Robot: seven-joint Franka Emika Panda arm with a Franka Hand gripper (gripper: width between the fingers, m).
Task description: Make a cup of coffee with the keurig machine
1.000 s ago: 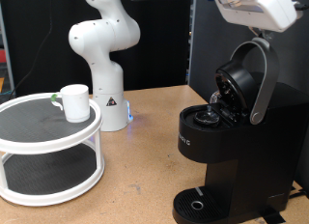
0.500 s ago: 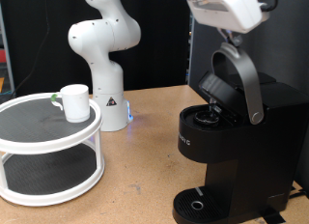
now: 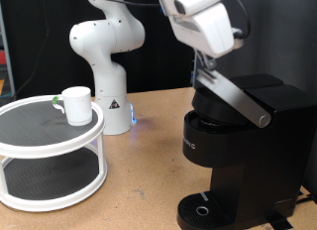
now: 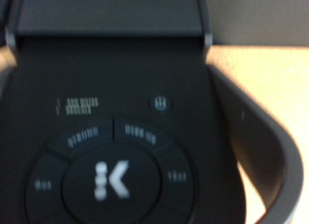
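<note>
The black keurig machine (image 3: 233,156) stands at the exterior view's right. Its silver-grey lid handle (image 3: 238,97) slopes low over the top and the lid is nearly down. My gripper (image 3: 206,65) comes from the top of the view and presses on the upper end of that handle; its fingers are visible just below the hand. The wrist view is filled by the keurig machine's lid (image 4: 106,50) and its round button panel (image 4: 106,176), blurred and very close. The white cup (image 3: 76,104) sits on the top tier of a round shelf at the left, far from my gripper.
A white two-tier round shelf (image 3: 50,143) takes up the exterior view's lower left. The arm's white base (image 3: 107,61) stands behind it on the wooden table (image 3: 149,171). The machine's drip tray (image 3: 203,210) has nothing on it.
My gripper has swung down and toward the exterior view's left, bringing the lid handle from raised to nearly flat. The open pod chamber is now covered. The cup has not moved.
</note>
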